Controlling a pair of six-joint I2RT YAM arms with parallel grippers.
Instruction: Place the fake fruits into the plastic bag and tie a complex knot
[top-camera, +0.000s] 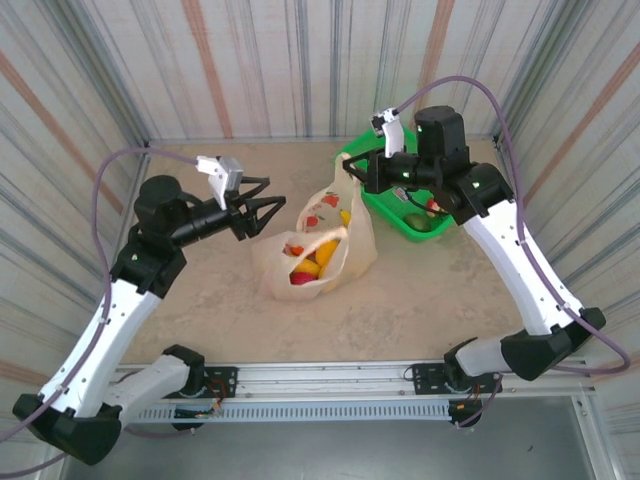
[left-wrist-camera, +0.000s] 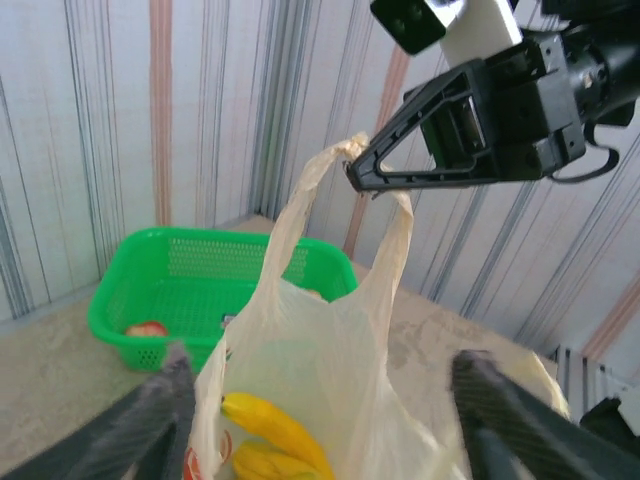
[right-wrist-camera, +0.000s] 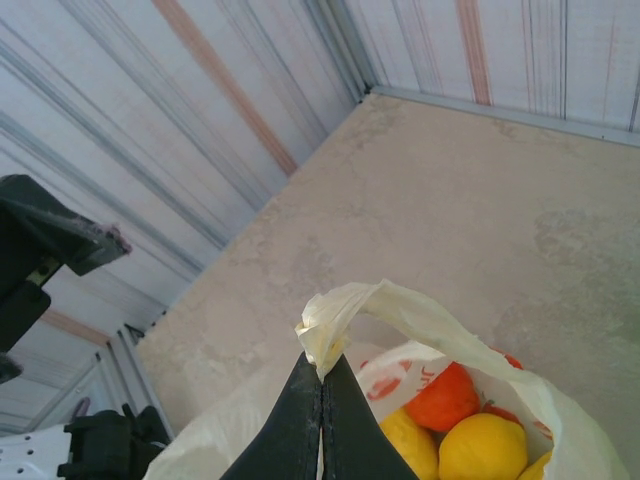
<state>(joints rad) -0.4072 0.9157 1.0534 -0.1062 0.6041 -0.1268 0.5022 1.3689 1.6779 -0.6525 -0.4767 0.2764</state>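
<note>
One printed plastic bag (top-camera: 358, 245), right tool (right-wrist-camera: 321, 372) pinching handle (right-wrist-camera: 420, 310)

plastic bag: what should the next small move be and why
Probably ease the open, empty left claw forward to grip the plastic bag's slack rim nearest it. The right claw is shut on one handle, holding it up, and fake fruits already lie inside, so tying likely needs a second hold.
</note>
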